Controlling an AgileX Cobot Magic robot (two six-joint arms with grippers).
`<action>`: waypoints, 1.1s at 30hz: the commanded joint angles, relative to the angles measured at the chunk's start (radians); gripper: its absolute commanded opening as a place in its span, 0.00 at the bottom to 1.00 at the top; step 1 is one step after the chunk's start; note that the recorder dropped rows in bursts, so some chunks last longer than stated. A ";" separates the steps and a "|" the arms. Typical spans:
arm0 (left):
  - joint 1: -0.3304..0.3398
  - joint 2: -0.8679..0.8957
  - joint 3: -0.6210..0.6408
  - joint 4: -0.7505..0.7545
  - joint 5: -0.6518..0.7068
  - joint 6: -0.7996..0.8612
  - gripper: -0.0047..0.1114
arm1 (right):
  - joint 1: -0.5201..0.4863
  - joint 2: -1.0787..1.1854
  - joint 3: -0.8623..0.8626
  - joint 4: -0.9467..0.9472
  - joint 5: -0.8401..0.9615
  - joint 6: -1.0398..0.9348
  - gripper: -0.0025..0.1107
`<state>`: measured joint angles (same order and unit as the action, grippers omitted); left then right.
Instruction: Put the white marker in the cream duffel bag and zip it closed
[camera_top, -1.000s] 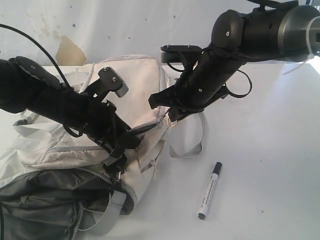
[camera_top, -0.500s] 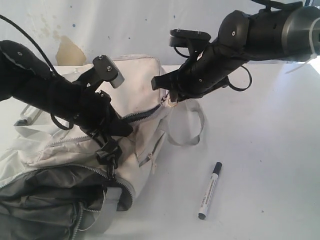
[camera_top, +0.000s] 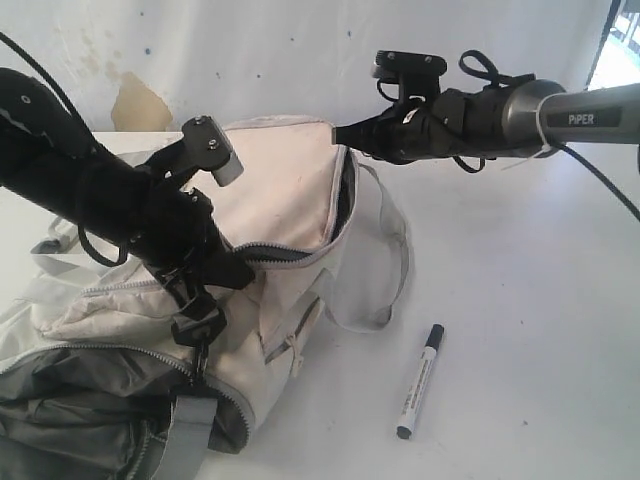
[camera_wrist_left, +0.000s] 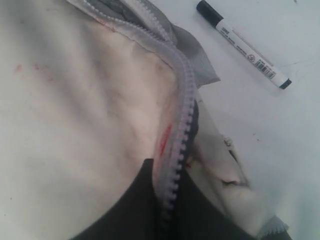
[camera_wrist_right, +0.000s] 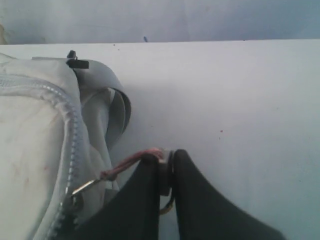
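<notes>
right gripper (camera_wrist_right: 167, 161): closed on the zip pull (camera_wrist_right: 120, 170) of the cream duffel bag (camera_top: 285, 185). left gripper (camera_wrist_left: 169, 200): pinched shut on the bag's zip edge (camera_wrist_left: 184, 110). main zip is seen partly open. white marker (camera_top: 420, 381): lying on the table (camera_top: 530, 330) beside the bag, apart from both grippers. judged: opening under way; insertion and zipping shut are left.
</notes>
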<state>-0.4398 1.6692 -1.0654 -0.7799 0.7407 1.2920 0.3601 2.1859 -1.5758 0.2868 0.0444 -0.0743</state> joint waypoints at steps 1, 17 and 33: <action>-0.004 -0.012 0.005 0.013 -0.016 -0.015 0.04 | -0.017 -0.010 -0.047 0.006 0.141 0.006 0.16; -0.004 -0.012 0.005 0.013 -0.023 -0.015 0.30 | -0.017 -0.110 -0.063 0.010 0.613 0.001 0.53; -0.004 -0.012 0.005 -0.013 -0.118 -0.150 0.50 | -0.017 -0.345 0.209 -0.032 0.898 0.008 0.36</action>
<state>-0.4398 1.6692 -1.0636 -0.7741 0.6380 1.1696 0.3496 1.8852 -1.4055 0.2720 0.9381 -0.0680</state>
